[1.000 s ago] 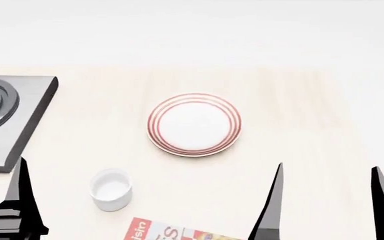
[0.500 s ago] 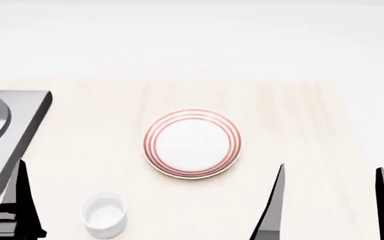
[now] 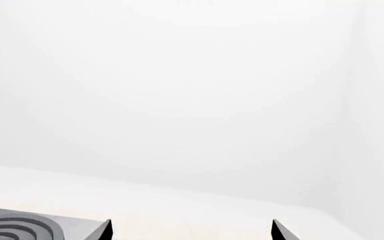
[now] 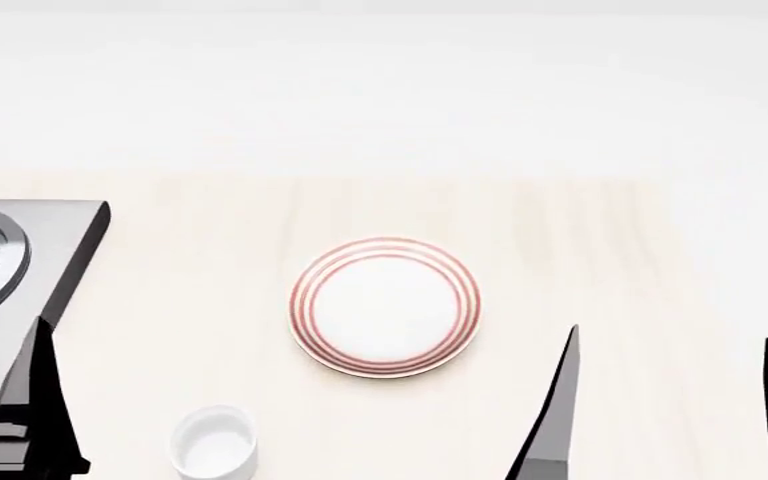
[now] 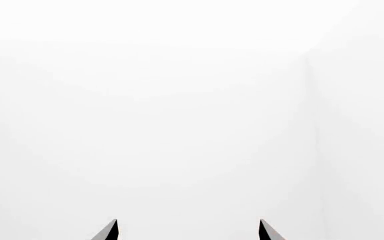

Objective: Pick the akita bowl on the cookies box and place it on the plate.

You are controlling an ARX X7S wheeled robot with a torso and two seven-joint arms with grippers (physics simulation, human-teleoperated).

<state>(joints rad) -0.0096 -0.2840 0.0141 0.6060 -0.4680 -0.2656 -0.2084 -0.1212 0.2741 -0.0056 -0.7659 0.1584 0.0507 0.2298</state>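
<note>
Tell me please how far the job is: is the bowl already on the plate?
Nothing looks done yet. The plate lies bare on the table, with no bowl on it. Nothing is in hand: the right pincer and the left pincer are both open and hold nothing. The speckled bowl and the cookies box are out of view; only a small white cup and the stove show. Picking and placing remain.

— The pale wood-grain tabletop [image 4: 598, 260]?
— Matt, faint streaks. The round white red-ringed plate [image 4: 384, 306] looks smooth, glazed (ceramic, seemingly).
— The dark square stove [image 4: 17, 300]?
— Matt grey, metal-like.
</note>
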